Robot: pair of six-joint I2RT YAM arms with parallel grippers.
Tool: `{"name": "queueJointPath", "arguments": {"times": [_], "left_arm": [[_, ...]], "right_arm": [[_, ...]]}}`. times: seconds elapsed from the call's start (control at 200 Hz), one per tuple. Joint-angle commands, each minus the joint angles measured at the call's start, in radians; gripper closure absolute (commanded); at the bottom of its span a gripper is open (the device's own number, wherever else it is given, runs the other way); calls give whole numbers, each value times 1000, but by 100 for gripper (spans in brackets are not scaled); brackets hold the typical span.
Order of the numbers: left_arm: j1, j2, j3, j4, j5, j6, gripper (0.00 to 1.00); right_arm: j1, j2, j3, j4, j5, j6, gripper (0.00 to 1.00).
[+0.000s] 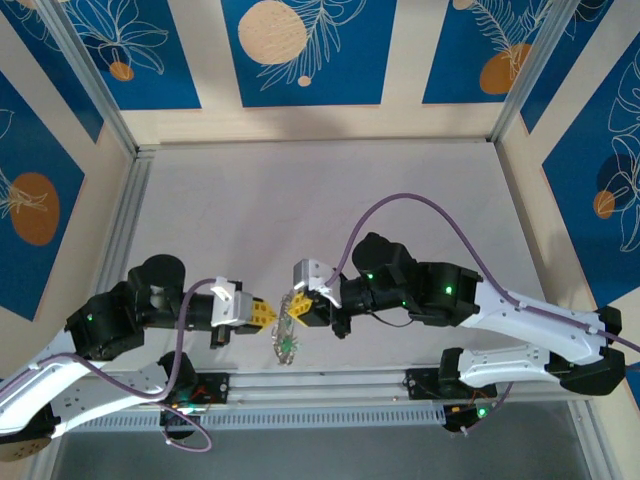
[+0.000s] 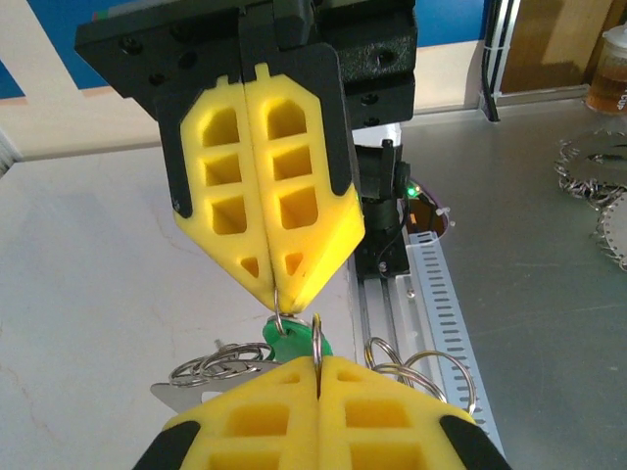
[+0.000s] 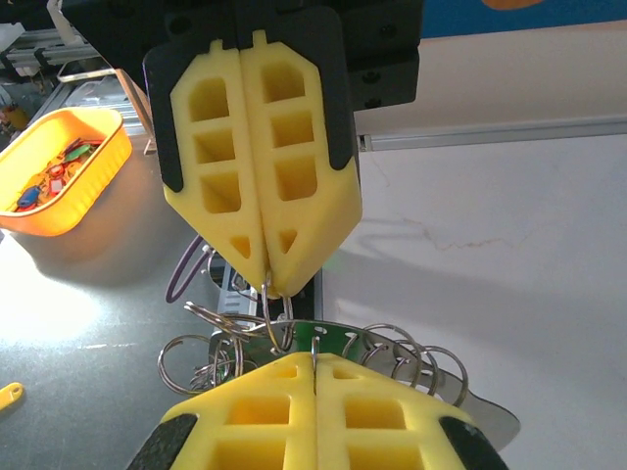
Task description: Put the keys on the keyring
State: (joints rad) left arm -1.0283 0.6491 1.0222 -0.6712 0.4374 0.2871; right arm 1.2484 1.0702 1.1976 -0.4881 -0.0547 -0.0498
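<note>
1. Grip check: the left gripper (image 1: 270, 314) and the right gripper (image 1: 295, 305) meet tip to tip at lower centre of the top view. Both have their yellow jaws pressed together, with no gap down the seam.
2. Each wrist view shows thin silvery wire pinched at the tips. The keyring (image 3: 266, 311) loops out from under the upper gripper's point, and a strand also runs into the seam of the lower fingers. I cannot tell whether both hold the same coil.
3. The keys (image 1: 288, 342) hang in a small bunch just below the two grippers, above the table (image 1: 300, 200). The green tag (image 2: 292, 345) sits between the two sets of tips, and the bunch appears to hang off the surface.
4. Several spare ring loops (image 3: 402, 348) fan out on both sides of the pinch, so it is hard to see which wire is which.
5. This looks like the threading step. Hold one pinch firm as an anchor and move the other in small steps along the wire, so the key's hole follows the coil and does not jam.
6. Avoid pulling the grippers apart, since thin wire may slip out of soft pads and drop the bunch.
7. The orange tray (image 3: 93, 191) at upper left of the right wrist view is well away and needs no attention.
</note>
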Motion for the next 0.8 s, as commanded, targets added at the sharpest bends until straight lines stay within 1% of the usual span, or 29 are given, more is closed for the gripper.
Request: {"name": "queueJointPath", "arguments": {"times": [0.0,0.4,0.795], "left_arm": [[-12,-10,-7,48,23,2,100],[-10,-35,-15,56,12,1,100],[-9,-37,-16,58,16,-1,100]], "right_arm": [[7,-3,31,-9,9,-19,100],[26,-35,9,-24,32,2,100],[56,-10,27,-35,36,-10,100]]}}
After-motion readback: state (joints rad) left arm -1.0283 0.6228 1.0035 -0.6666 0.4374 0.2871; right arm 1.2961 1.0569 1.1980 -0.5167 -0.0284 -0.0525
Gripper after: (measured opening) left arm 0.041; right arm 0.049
